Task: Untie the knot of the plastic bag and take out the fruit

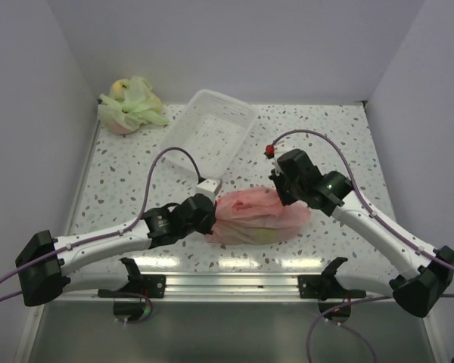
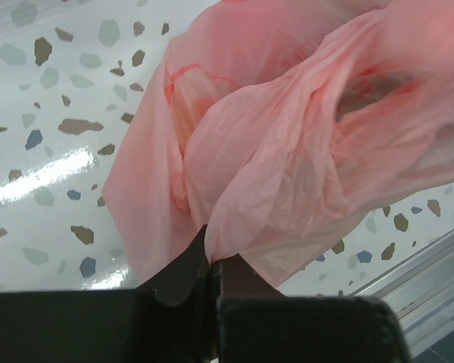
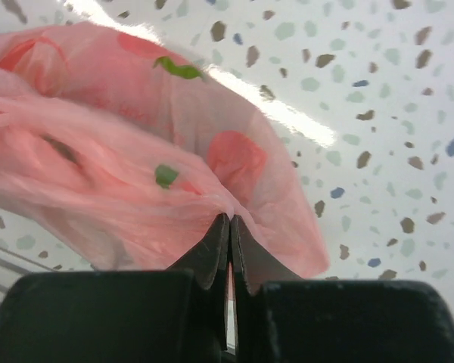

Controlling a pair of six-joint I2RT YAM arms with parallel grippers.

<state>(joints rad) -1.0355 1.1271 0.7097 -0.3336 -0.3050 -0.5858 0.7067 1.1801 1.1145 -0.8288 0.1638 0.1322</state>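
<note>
L gripper [image 2: 209,255] & R gripper [image 3: 229,221], arms low & reaching inward, each pinch one end of thin crinkly pink plastic bag [image 1: 257,215], lying long-ways left-right.

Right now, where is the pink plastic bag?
Top view: the pink plastic bag lies central near the table's front edge, in front of the clear basket, the left tool shut on its left end, the right tool on its right.
</note>
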